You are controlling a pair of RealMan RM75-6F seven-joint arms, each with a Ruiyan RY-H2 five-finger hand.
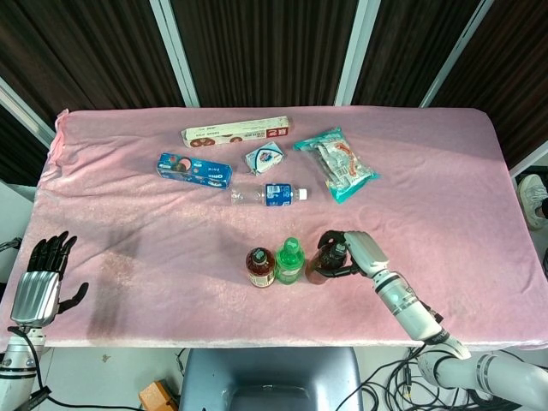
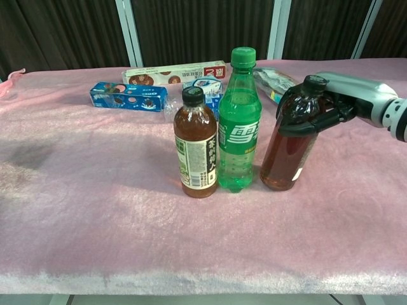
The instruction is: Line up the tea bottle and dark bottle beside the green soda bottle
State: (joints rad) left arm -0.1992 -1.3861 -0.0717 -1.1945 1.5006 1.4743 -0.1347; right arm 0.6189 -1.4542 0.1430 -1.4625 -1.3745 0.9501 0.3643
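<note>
Pink tablecloth: right robot hand grasps dark bottle upright, cap up; left robot hand released.

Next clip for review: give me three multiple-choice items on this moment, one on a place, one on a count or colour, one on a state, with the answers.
1. Where does the dark bottle stand?
A. Between the tea bottle and the green soda bottle
B. On the far side of the green soda bottle from the tea bottle
C. Behind the blue cookie box

2. How many bottles stand upright at the near edge of the table?
A. Two
B. Three
C. Four

3. What is the right hand doing?
A. Gripping the dark bottle near its top
B. Resting flat on the pink cloth
C. Holding the snack bag

Answers:
1. B, since both views show the row as tea, green, dark.
2. B, those three stand upright; the clear water bottle further back lies on its side.
3. A, in the chest view its fingers wrap the bottle's neck and shoulder.
</note>
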